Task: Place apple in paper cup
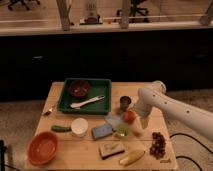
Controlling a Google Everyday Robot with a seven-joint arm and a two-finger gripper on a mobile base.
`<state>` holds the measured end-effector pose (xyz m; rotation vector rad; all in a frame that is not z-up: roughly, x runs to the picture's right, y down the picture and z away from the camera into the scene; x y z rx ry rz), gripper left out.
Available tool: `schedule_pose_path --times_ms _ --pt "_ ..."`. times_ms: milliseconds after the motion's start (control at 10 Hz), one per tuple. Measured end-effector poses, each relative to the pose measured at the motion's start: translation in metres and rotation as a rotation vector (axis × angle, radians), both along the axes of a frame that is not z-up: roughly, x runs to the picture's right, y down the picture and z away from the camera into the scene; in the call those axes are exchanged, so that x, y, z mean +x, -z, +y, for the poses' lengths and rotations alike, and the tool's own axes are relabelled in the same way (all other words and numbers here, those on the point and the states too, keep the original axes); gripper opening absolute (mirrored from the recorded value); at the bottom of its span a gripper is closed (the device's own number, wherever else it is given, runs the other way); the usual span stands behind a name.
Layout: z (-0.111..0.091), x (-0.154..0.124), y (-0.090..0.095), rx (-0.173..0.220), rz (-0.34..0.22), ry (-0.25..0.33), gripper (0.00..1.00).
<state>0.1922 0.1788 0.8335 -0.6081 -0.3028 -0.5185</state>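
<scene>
Near the right-centre of the table (82, 156), the apple (129, 116) sits on the wood, small and red-orange, with a yellow-green round fruit (122, 131) just in front of it and a small metal cup (125, 103) just behind. The gripper (144, 122) hangs close on the apple's right side, pointing down from the white arm (170, 106) that reaches in from the right. It is open; whether it touches the apple, I cannot tell. The apple looks to be resting on the table, so the step in hand seems to be the grasp.

The paper cup (79, 127) stands well to the left, upright and white. Between it and the apple lie a blue packet (101, 131) and a pale cloth-like piece (114, 120).

To do this well, the gripper should centre over the apple and not come at it from the side, since a smooth round fruit is likely to roll toward the yellow-green fruit or the metal cup if nudged. A grip across its widest part, low enough not to slip off the top, should hold. The carry then wants enough height to pass over the blue packet. The cup is only a little wider than the apple and probably light, so the release should be straight above its mouth and low, or it may tip. The green tray (102, 84) behind and the orange bowl (43, 148) in front left are not the target.
</scene>
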Motion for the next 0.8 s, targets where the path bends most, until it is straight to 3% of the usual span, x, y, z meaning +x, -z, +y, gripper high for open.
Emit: schedule_pose_path --times_ms 800 --pt "0.0014 -0.0046 -0.0064 -0.015 -0.012 0.014 0.79"
